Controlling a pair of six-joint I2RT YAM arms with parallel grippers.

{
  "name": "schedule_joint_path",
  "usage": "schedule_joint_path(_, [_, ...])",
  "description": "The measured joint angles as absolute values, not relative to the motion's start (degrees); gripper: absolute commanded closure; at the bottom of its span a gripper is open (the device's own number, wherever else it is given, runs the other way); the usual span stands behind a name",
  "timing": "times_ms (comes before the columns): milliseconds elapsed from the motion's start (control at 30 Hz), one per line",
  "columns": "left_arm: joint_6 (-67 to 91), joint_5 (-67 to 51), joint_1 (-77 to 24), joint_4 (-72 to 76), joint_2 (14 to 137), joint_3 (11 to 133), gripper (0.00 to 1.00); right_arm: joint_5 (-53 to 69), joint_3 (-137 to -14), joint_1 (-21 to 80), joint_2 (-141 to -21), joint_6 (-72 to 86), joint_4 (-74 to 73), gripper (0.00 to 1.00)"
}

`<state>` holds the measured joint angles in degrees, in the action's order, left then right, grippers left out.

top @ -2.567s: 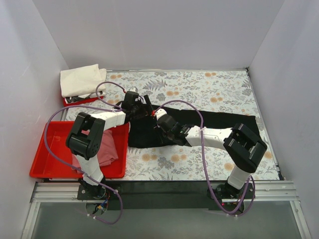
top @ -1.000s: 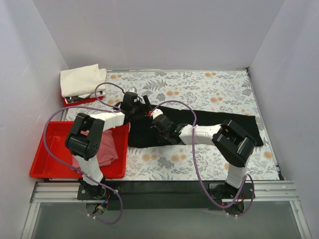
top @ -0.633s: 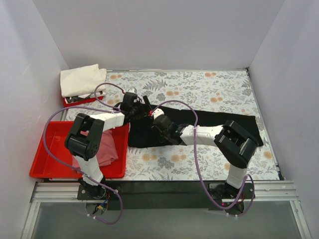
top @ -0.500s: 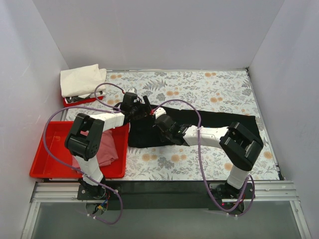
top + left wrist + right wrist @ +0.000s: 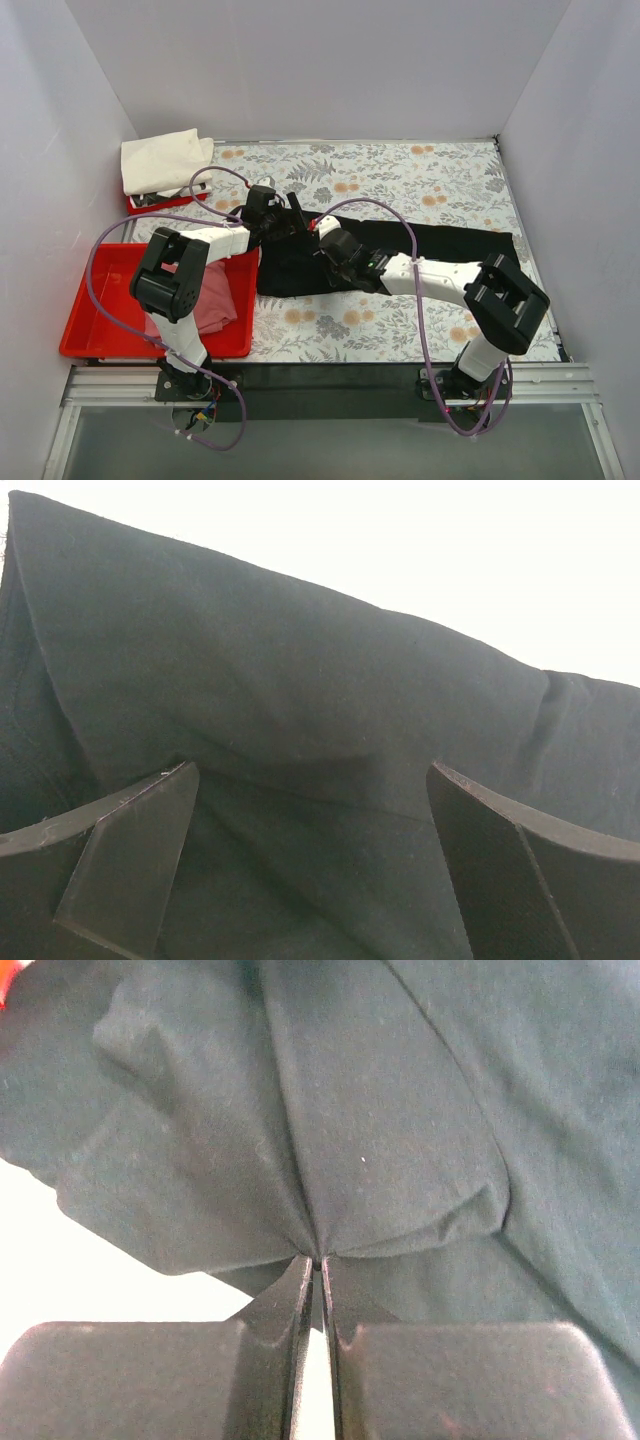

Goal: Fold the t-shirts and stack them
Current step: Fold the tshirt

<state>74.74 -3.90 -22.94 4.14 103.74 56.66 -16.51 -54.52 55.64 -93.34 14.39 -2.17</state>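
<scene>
The black t-shirt (image 5: 440,243) lies spread across the middle of the floral table, its left end bunched beside the big red tray. My left gripper (image 5: 293,218) is open over that left end; in the left wrist view its jaws stand wide apart with black cloth (image 5: 300,730) between them. My right gripper (image 5: 327,247) is shut on a pinch of the black cloth (image 5: 380,1140), which puckers at the fingertips (image 5: 316,1262). The pink t-shirt (image 5: 215,295) lies crumpled in the big red tray. The cream-white t-shirt (image 5: 160,160) sits folded at the back left.
The big red tray (image 5: 100,325) stands at the front left, touching the black shirt's left edge. A smaller red tray (image 5: 140,205) lies under the cream shirt. White walls close in the table on three sides.
My right arm has swung: its elbow moved right and toward the front while its gripper stayed on the black cloth near the left end. The left gripper has hardly moved.
</scene>
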Motion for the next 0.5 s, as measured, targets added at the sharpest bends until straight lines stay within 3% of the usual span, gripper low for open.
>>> schedule_joint_path(400, [74.3, -4.1, -22.81, 3.38, 103.85, 57.17, 0.09, -16.56, -53.32, 56.34, -86.26, 14.57, -12.58, 0.98])
schedule_joint_path(500, [74.28, -4.1, -22.72, 3.16, 103.92, 57.32, 0.09, -16.56, -52.58, 56.34, -84.73, 14.68, -13.67, 0.94])
